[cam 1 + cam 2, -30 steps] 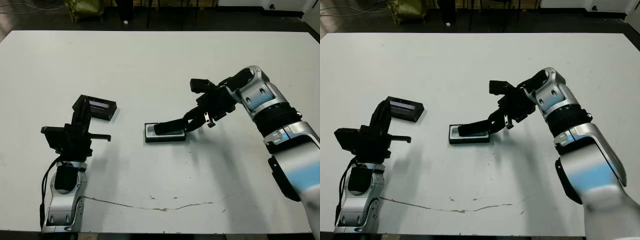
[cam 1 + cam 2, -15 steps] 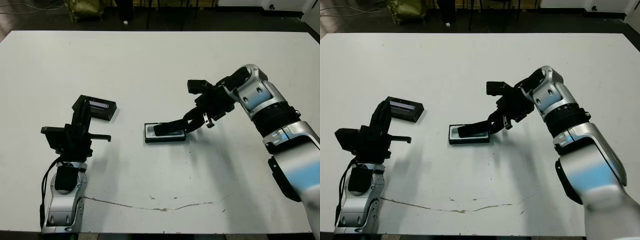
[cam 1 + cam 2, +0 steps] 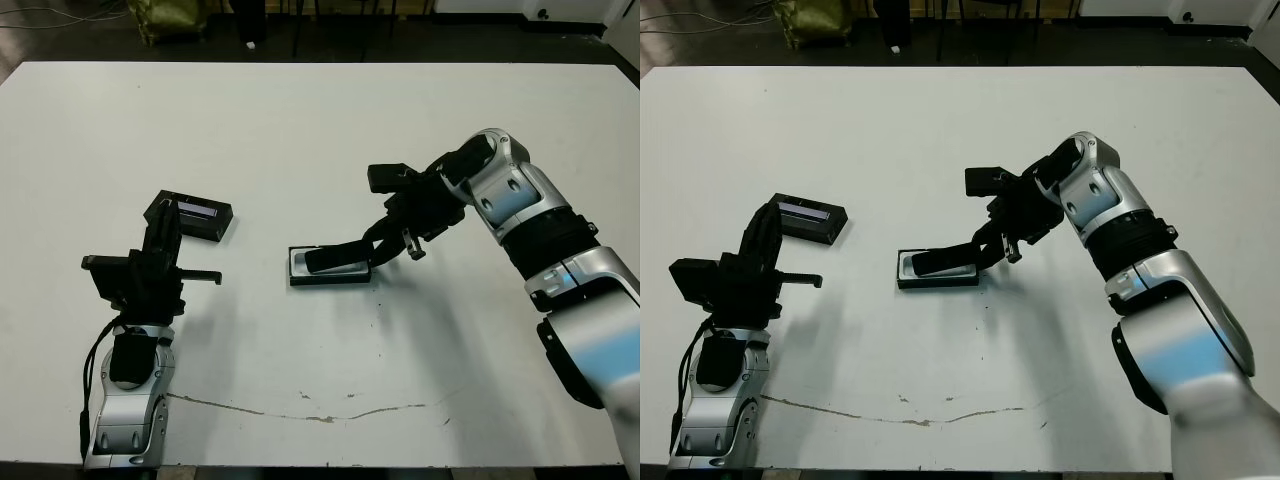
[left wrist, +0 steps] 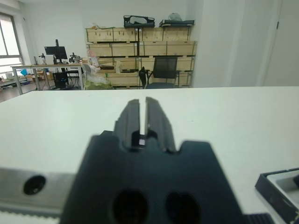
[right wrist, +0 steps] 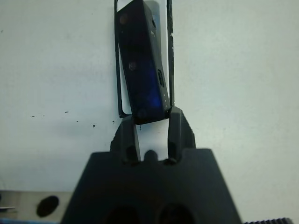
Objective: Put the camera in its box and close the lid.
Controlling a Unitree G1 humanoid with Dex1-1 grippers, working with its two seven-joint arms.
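Right claw clamped on end of slim rigid black bar camera, tilted over white-lined black-walled box; likely light, glossy, slippery, so grip the long flat sides; left claw nearly together, empty.

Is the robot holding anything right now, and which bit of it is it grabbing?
Yes. The right end effector grips the camera by one end, over the box. The left end effector is shut and holds nothing.

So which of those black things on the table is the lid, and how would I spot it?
Look at the white table, on the robot's left side. Just beyond the left gripper lies the lid, a flat black cover lying well apart from the box. A pale glossy strip on top marks it; the box is white-lined.
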